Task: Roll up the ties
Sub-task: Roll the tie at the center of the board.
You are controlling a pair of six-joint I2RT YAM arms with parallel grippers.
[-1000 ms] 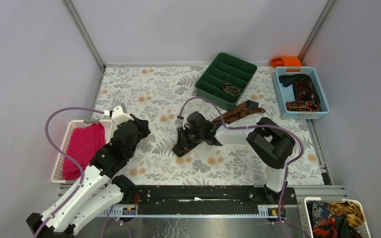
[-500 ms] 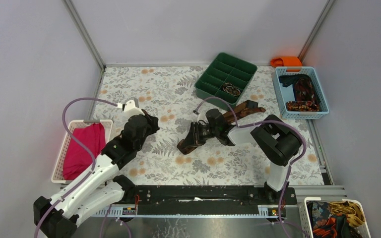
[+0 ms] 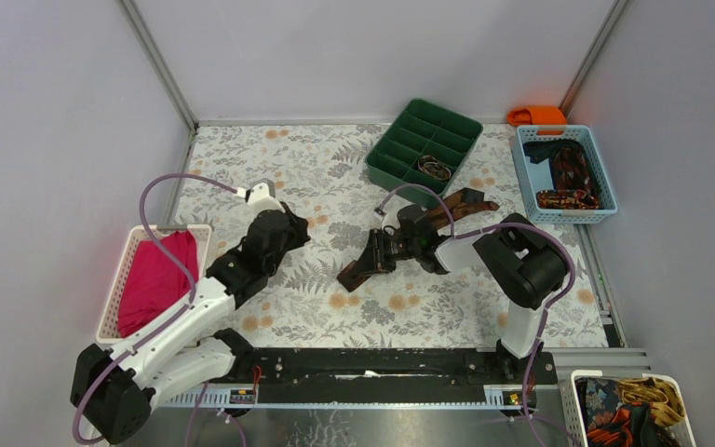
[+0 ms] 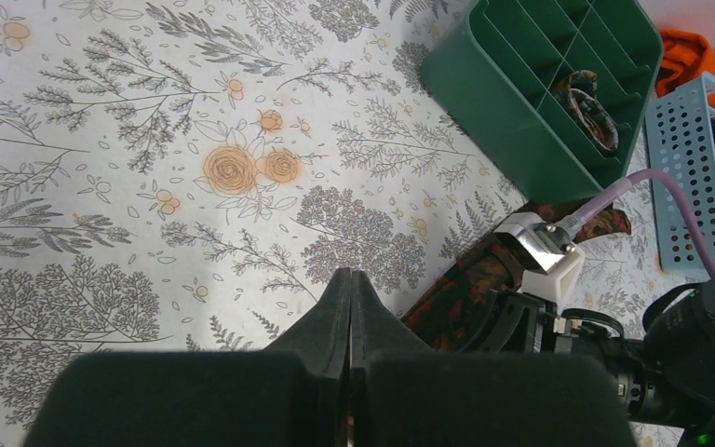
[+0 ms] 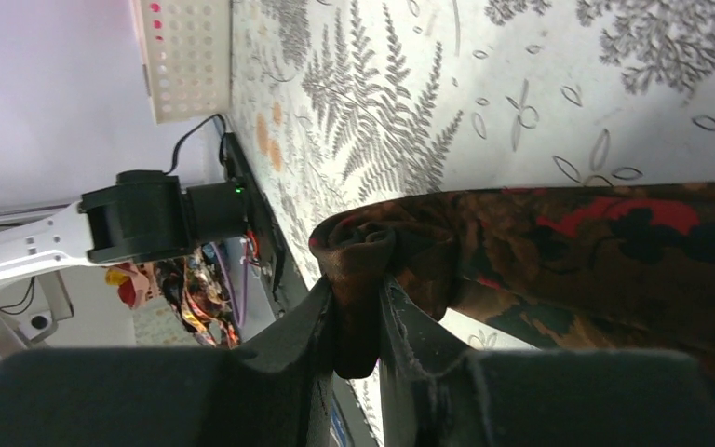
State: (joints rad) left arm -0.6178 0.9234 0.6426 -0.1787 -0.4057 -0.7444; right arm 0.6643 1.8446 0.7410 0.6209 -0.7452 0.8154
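One tie (image 3: 447,212), brown with dark red patches, lies slanted across the middle of the patterned table. My right gripper (image 3: 369,262) is shut on its near, bunched end. In the right wrist view the fingers (image 5: 358,291) pinch a fold of the tie (image 5: 568,242), which is lifted a little off the table. My left gripper (image 3: 302,223) is shut and empty, and it hovers left of that tie. In the left wrist view its closed tips (image 4: 349,279) point at the table just beside the tie (image 4: 456,291).
A green divider tray (image 3: 408,185) stands behind the tie with a rolled tie (image 3: 435,169) in one cell. A blue basket (image 3: 522,177) of ties is at the right, with an orange cloth (image 3: 538,115) behind it. At the left, a white basket (image 3: 116,287) holds magenta cloth.
My left arm has reached forward and to the right, toward the tie. My right gripper has drawn the tie's end slightly right and back, still gripping it.
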